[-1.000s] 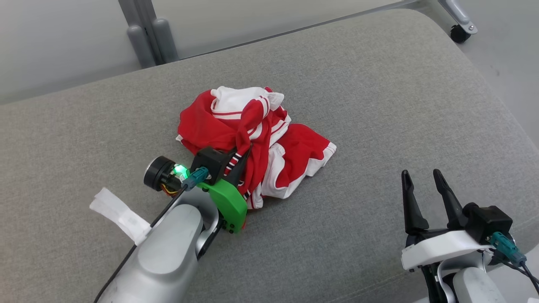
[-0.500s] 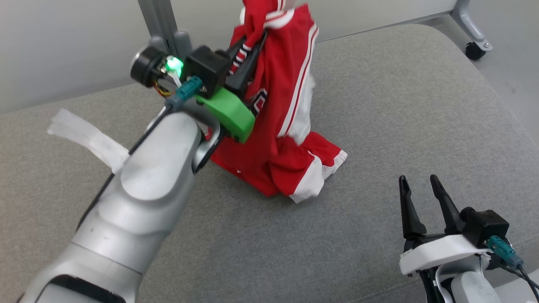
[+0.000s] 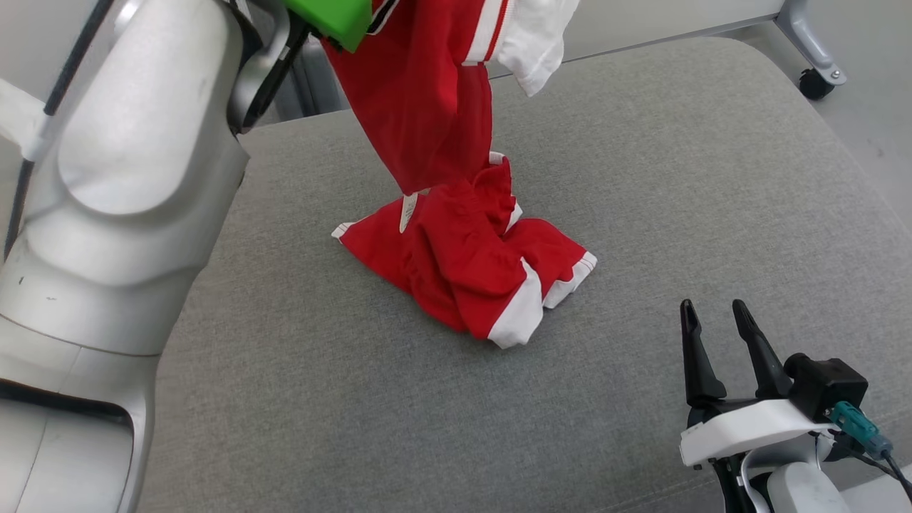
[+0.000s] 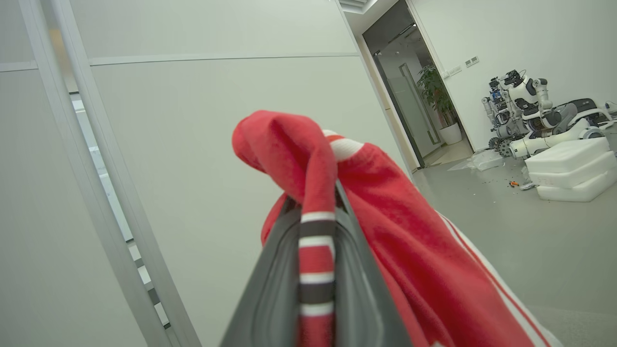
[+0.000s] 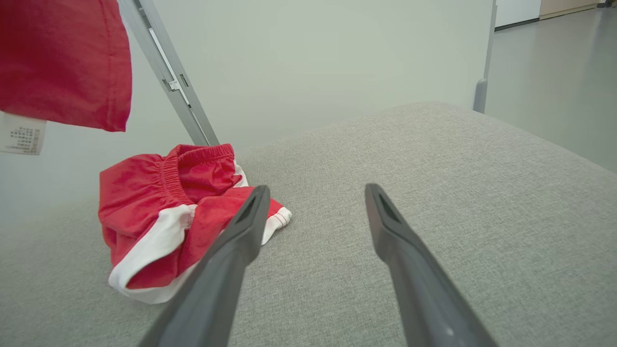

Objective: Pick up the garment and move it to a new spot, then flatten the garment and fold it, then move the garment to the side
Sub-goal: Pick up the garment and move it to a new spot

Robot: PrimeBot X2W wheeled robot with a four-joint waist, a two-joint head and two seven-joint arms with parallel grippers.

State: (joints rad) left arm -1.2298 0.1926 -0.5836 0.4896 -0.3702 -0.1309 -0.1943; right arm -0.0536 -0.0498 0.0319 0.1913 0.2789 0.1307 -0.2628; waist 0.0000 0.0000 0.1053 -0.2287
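Pinching the red jersey [image 3: 420,100] in my left gripper [image 4: 315,193], I held it hanging above the grey cushion [image 3: 677,178] over the red shorts [image 3: 463,263] lying there, right gripper [image 3: 712,305] spread and idle, so pickup looked done, with placing, flattening, folding and side-move left.

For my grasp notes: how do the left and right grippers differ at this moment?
The left gripper is shut on the red garment; the right gripper is open and empty. The left is high above the grey cushion; the right sits low near it. Both have long dark fingers.
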